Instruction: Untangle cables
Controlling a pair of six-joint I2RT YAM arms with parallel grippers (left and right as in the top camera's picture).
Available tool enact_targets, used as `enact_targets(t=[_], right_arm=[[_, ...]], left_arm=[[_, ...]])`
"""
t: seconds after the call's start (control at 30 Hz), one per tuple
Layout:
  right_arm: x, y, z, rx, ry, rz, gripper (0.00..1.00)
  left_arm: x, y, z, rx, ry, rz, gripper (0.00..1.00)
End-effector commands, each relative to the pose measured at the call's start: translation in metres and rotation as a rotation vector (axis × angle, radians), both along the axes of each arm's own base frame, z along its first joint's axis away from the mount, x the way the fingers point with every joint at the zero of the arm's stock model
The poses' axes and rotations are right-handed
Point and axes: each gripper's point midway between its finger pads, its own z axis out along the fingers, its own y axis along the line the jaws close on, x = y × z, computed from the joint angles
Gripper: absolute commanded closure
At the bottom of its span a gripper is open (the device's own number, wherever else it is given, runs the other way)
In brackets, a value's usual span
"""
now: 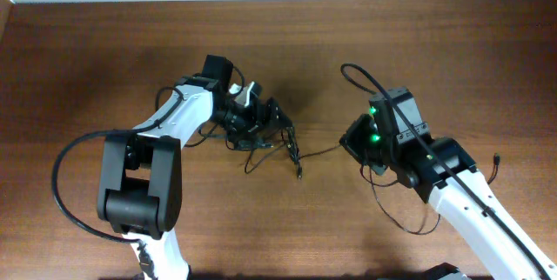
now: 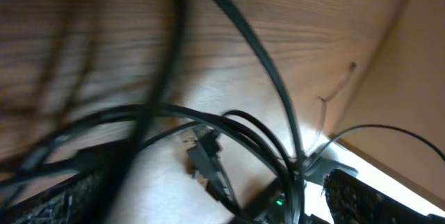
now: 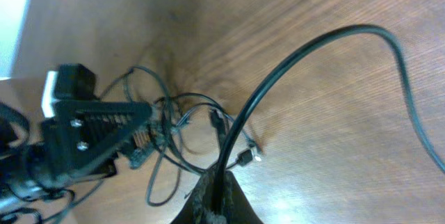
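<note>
A tangle of thin black cables (image 1: 259,143) lies on the brown table between the arms. My left gripper (image 1: 274,122) sits over the tangle with its fingers wide apart. In the left wrist view (image 2: 201,206) several strands and a small plug (image 2: 205,158) pass between the fingers. My right gripper (image 1: 348,145) is shut on one black strand (image 1: 318,150) that runs back to the tangle. In the right wrist view the fingers (image 3: 221,197) pinch that strand, with a silvery plug (image 3: 247,156) and the tangle (image 3: 174,123) just beyond.
A loose thin cable loop (image 1: 402,221) lies under the right arm, and a small plug end (image 1: 496,157) lies at the far right. Thick arm cables curve at the left (image 1: 59,180) and above the right wrist (image 1: 359,76). The table's far edge (image 1: 278,1) meets a pale wall.
</note>
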Motion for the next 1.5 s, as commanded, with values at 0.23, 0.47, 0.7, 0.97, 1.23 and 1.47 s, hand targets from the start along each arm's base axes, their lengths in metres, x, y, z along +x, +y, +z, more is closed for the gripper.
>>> enact_targets(t=[0.23,0.47,0.7,0.97,1.23,1.47], right_arm=[[-0.043,-0.004,-0.067,-0.161,0.272,0.277,0.96],[-0.033,0.003,-0.105,-0.156,0.345,0.308,0.96],[-0.033,0.031,-0.074,0.172,0.241,0.557,0.96],[-0.032,0.035,-0.063,0.257,0.186,0.621,0.96],[-0.032,0.035,-0.063,0.253,0.187,0.62,0.96],[-0.03,0.032,-0.067,0.223,0.187,0.612,0.96]], left_arm=[[0.01,0.03,0.055,0.191,-0.362,-0.133,0.26],[0.007,0.073,0.087,0.499,-0.482,-0.078,0.01],[-0.021,0.096,0.06,0.638,-0.313,-0.027,0.01],[-0.031,0.079,0.02,0.573,-0.408,-0.207,0.01],[-0.007,-0.021,0.119,-0.266,-0.421,-0.029,0.01],[-0.05,0.034,0.05,0.153,-0.198,-0.036,0.01]])
